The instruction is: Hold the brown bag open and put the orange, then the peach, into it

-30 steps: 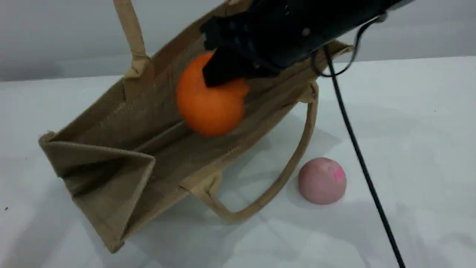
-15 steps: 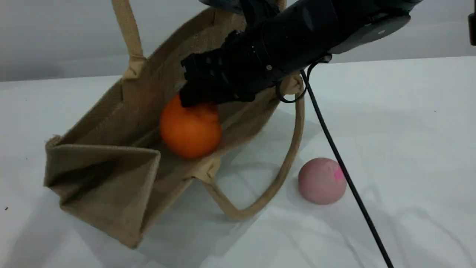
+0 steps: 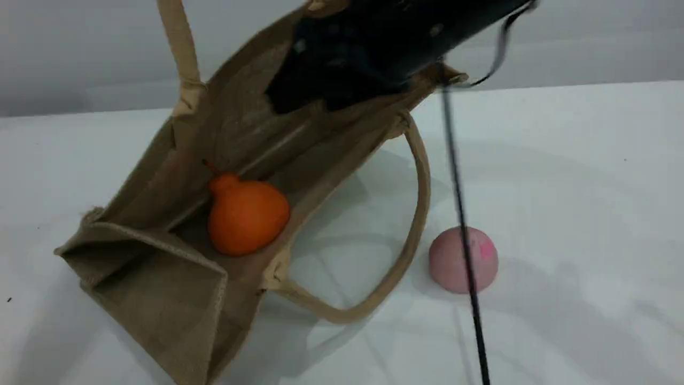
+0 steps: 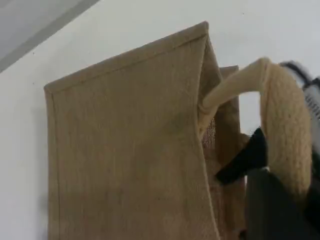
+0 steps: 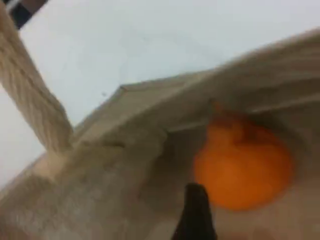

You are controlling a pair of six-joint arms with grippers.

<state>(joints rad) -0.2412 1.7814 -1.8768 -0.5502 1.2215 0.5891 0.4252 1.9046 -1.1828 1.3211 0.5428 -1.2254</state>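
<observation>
The brown bag (image 3: 160,278) lies tilted on the white table with its mouth gaping up and to the right. The orange (image 3: 247,216) rests inside it against the lower wall, knob up, touching no gripper. The peach (image 3: 446,262) sits on the table to the right of the bag. My right gripper (image 3: 299,91) is a dark blur above the bag's mouth, open and empty; its fingertip (image 5: 195,215) shows apart from the orange (image 5: 242,170). My left gripper (image 4: 255,175) is shut on the bag's far handle (image 4: 280,130), which rises taut (image 3: 181,48) out of the scene view.
The bag's near handle (image 3: 406,235) loops loose on the table between bag and peach. A black cable (image 3: 459,214) hangs from my right arm and crosses in front of the peach. White table spreads to the right and front.
The right gripper carried the orange down into the bag, opened and let it go; the orange rolled deeper to the left. The right arm has since pulled back up.
</observation>
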